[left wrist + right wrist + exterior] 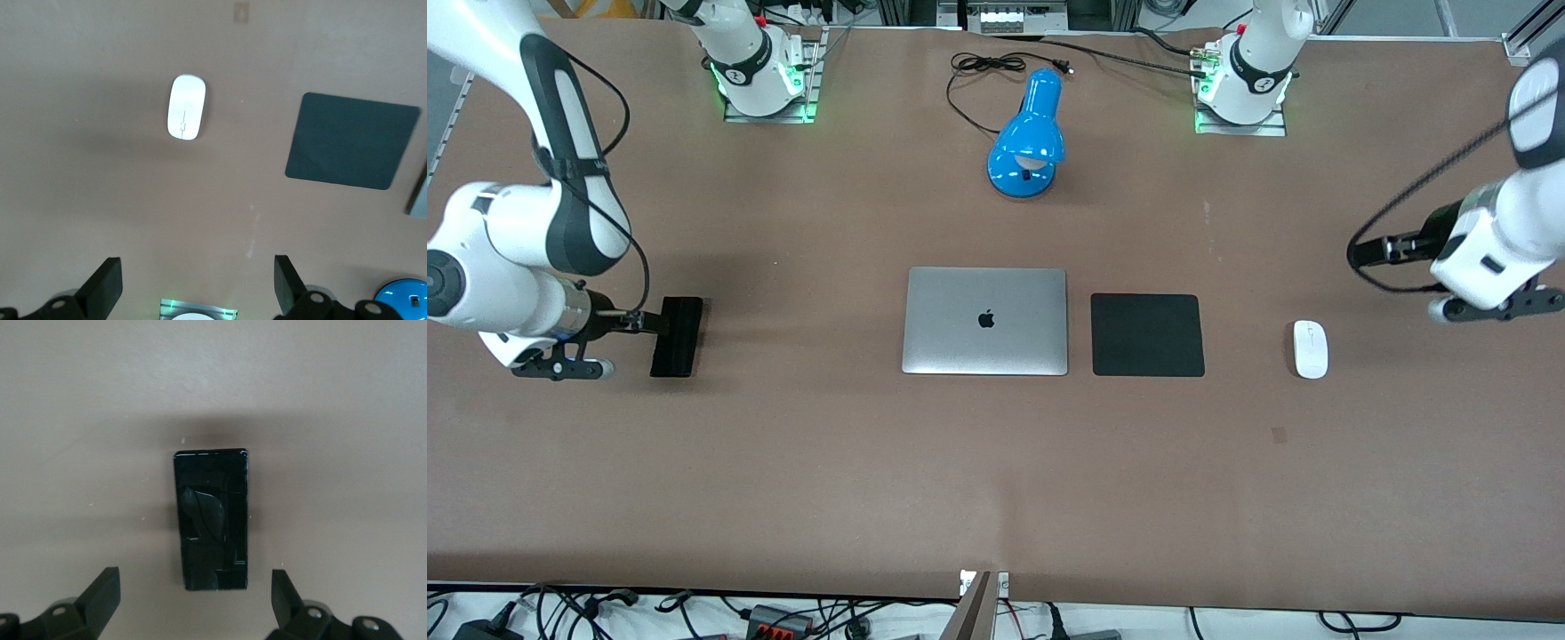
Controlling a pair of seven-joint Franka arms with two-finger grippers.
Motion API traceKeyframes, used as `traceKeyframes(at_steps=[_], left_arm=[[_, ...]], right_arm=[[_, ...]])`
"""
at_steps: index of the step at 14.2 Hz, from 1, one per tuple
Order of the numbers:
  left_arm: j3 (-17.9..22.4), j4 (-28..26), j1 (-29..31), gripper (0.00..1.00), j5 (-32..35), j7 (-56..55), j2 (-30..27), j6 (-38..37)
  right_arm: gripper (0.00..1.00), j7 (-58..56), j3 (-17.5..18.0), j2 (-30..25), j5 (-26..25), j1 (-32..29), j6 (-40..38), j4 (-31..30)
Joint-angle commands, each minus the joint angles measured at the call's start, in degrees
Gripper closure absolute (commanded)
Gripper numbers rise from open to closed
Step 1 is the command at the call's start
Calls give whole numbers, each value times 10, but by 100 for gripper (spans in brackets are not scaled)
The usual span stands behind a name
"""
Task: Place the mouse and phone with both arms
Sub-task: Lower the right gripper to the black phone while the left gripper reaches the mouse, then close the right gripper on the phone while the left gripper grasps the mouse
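I judge we are at the approach step: my right claw hangs spread well above the table, still short of the phone, my left claw spread, the mouse ahead, probably needing descent before both pinch.
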Motion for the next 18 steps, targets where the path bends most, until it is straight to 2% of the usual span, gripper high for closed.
traceKeyframes(at_steps=[1, 3, 5, 7, 12, 15, 18], left_arm=[[-3, -1, 16, 0, 3, 11, 60, 3], [-4, -49, 16, 0, 4, 11, 83, 94], [-3, -121, 22, 0, 4, 32, 83, 210], [-2, -164, 34, 0, 4, 48, 94, 295], [0, -207, 54, 0, 5, 119, 131, 440], [0, -262, 70, 0, 21, 143, 149, 583], [-1, -284, 78, 0, 21, 142, 156, 609]], right_arm=[[0, 35, 5, 18, -7, -6, 14, 0], [0, 50, 5, 29, -7, -4, 26, -7], [0, 50, 5, 47, -7, -4, 41, -10], [0, 50, 5, 62, -7, -4, 55, -10], [0, 49, 5, 87, -9, -4, 61, -7], [0, 49, 5, 96, -9, -8, 62, -7], [0, 46, 5, 99, -9, -9, 61, -10]])
